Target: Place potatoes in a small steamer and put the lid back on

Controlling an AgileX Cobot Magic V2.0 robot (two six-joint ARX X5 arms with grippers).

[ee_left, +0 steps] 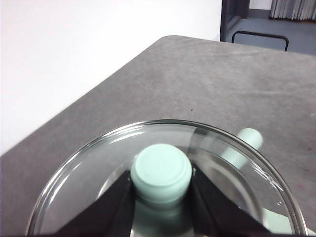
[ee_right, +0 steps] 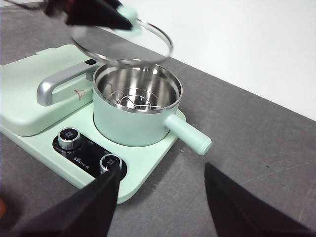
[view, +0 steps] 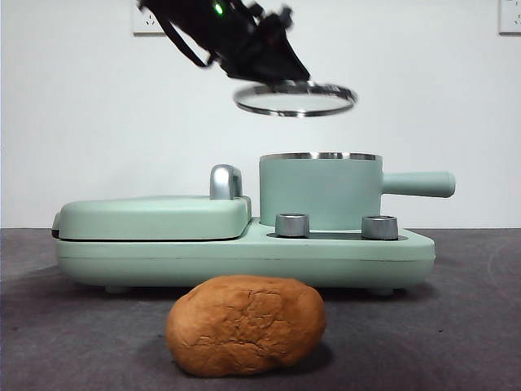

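Left claw: clamped on glass lid knob, held above steamer pot. Right claw: agape, empty, away from pot. Potato: grey worktop, before pot. White wall behind.

griddle closed, left of centre, chrome handle at its right end | base centre, two knobs (steel-ringed, on a black panel) on its right half | grey table across bottom | white wall behind, socket upper left
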